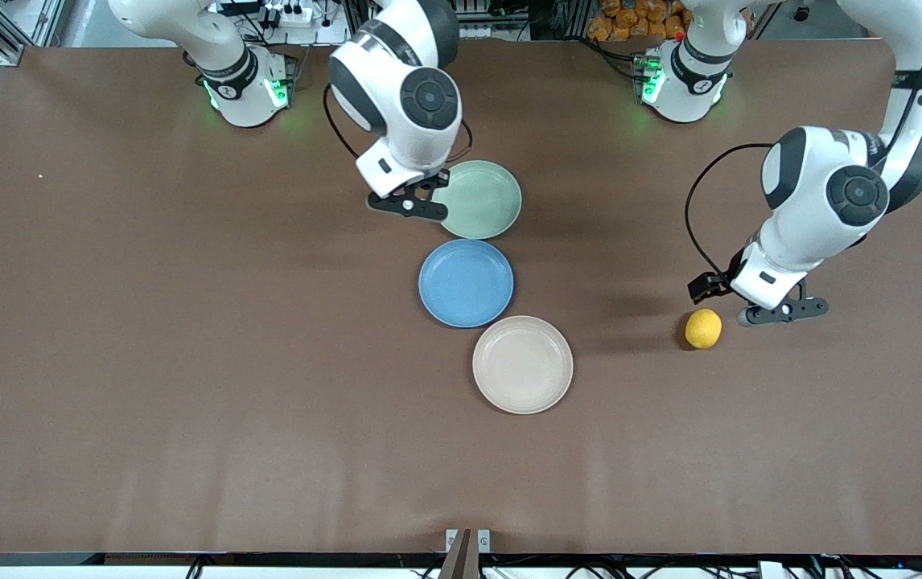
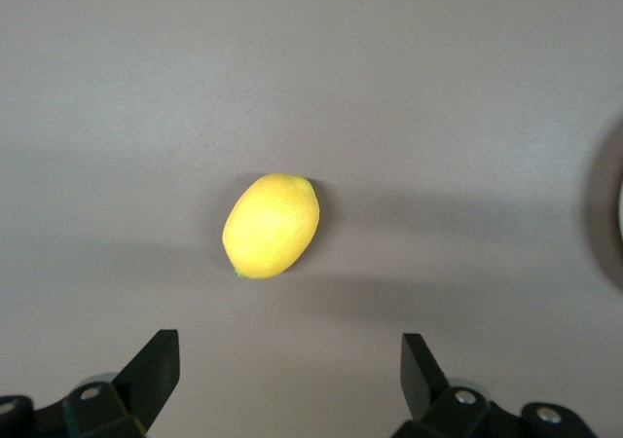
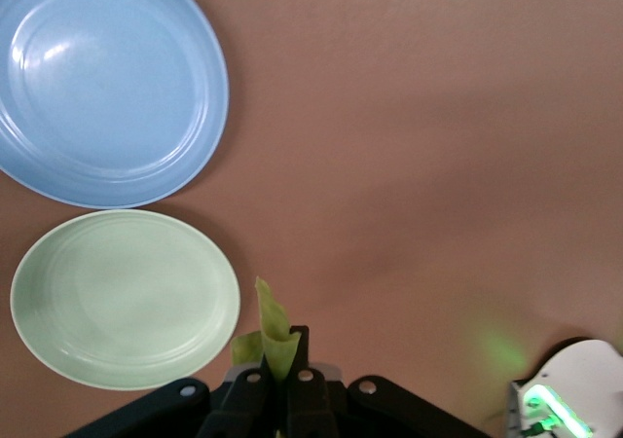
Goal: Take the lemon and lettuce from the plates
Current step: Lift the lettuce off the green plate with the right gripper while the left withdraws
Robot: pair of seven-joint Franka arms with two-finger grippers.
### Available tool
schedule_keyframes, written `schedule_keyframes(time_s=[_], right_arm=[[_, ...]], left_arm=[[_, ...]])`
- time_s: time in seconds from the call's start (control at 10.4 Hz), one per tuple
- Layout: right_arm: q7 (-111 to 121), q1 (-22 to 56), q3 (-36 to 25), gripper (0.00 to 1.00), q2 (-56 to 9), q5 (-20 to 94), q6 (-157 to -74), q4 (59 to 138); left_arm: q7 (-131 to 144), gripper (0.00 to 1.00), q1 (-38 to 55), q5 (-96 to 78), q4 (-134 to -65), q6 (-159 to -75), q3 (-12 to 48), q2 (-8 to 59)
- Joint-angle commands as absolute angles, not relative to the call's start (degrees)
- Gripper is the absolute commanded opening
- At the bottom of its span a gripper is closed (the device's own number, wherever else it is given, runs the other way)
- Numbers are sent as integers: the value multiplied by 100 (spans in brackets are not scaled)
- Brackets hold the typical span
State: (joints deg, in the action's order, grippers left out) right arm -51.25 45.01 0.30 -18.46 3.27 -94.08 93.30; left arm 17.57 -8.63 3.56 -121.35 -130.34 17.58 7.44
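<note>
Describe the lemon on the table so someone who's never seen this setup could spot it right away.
Start at the row of three round plates in the middle of the brown table, then look toward the left arm's end. There, on the bare tabletop beside the left arm's open tool, lies the small bright yellow oval lemon. It is the only yellow thing and sits on no plate.

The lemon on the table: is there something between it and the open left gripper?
Nothing visible. The lemon lies alone on the bare table, toward the left arm's end, off every plate. The left gripper hangs open beside it, with only bare table between its fingers and the fruit.
</note>
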Motion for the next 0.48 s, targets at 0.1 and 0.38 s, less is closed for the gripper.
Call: schedule_keyframes(time_s=[0.1, 0.38], right_arm=[[-4239, 3790, 88, 0, -1205, 413, -8581, 9221], [-3527, 3149, 79, 0, -924, 413, -7965, 8992]], left_arm=[[1538, 100, 170, 396, -12543, -12753, 772, -262], [1214, 100, 255, 369, -12219, -12666, 606, -422]])
